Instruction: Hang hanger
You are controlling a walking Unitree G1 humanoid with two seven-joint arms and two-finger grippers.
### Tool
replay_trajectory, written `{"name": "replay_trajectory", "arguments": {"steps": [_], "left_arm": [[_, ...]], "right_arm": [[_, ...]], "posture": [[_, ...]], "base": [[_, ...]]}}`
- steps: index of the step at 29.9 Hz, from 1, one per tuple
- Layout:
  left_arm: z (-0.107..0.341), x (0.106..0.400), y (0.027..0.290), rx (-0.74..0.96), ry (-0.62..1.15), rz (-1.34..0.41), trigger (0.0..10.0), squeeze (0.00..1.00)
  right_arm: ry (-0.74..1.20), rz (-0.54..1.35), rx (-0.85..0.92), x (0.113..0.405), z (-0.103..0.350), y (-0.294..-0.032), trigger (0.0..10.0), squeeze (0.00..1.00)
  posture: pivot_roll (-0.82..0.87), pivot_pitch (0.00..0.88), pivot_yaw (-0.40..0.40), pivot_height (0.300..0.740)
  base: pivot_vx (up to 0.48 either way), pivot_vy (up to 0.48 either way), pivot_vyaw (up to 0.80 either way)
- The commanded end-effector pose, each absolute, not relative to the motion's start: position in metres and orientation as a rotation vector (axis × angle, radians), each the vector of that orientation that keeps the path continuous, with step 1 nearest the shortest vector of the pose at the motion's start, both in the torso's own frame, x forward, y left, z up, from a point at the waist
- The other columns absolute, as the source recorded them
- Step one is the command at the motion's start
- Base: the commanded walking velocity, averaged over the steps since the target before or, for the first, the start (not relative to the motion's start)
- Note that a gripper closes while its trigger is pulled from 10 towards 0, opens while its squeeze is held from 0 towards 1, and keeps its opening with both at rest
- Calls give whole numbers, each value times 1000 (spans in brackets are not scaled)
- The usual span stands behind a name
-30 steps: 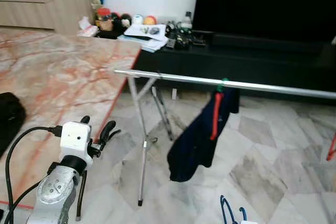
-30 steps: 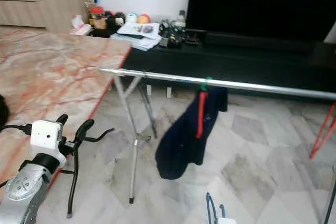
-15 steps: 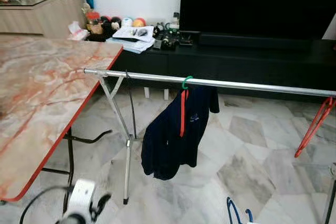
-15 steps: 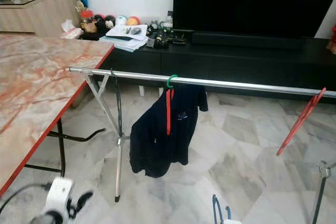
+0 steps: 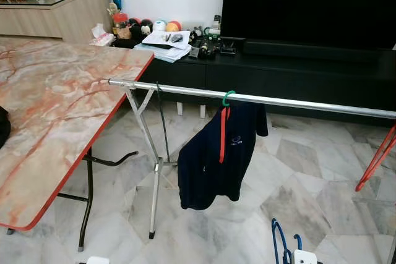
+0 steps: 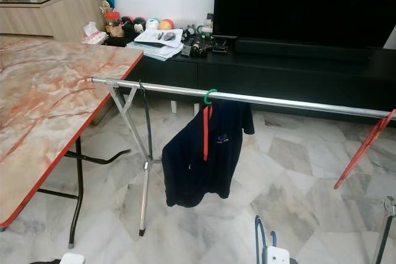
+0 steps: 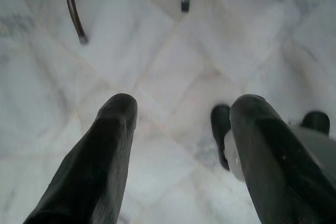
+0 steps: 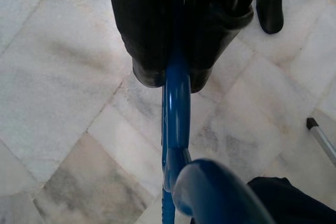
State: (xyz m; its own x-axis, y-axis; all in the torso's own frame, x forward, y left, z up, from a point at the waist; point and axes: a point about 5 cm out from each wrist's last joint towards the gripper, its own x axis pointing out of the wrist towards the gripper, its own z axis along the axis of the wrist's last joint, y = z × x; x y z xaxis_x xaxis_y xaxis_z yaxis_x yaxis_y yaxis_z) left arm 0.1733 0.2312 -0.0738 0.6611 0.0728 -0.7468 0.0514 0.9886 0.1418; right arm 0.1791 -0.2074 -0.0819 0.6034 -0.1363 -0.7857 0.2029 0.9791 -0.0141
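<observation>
Right wrist view: a blue hanger [image 8: 177, 103] is clamped between the closed fingers of the right gripper [image 8: 176, 80], low over the marble floor [image 8: 63, 77].
Its smooth, rounded plastic stem is pinched flat between the two matte black fingers and runs out past their tips, ending in a thick curved hook. From left to right in the eye views, a glossy orange-veined marble table [image 5: 55, 115] with a red edge and thin black legs is seen, then a straight silver rail [image 5: 260, 98] on crossed metal legs. A dark navy shirt [image 5: 219, 156] is hung from the rail on a green-hooked, red-armed hanger [image 5: 224, 122], and a red hanger [image 5: 377, 159] is seen at the far right. The left gripper [image 7: 181, 129] is held with its fingers apart over pale grey-veined tiles.
</observation>
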Motion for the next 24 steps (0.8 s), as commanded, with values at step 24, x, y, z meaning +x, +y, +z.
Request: {"name": "replay_trajectory", "arguments": {"steps": [24], "left_arm": [[-84,159,223,139,904,-27,10000,0]], "right_arm": [[849,-168,83,189,-77,-202,10000,0]], "posture": [[9,0,16,740]], "base": [[0,-118,0]]}}
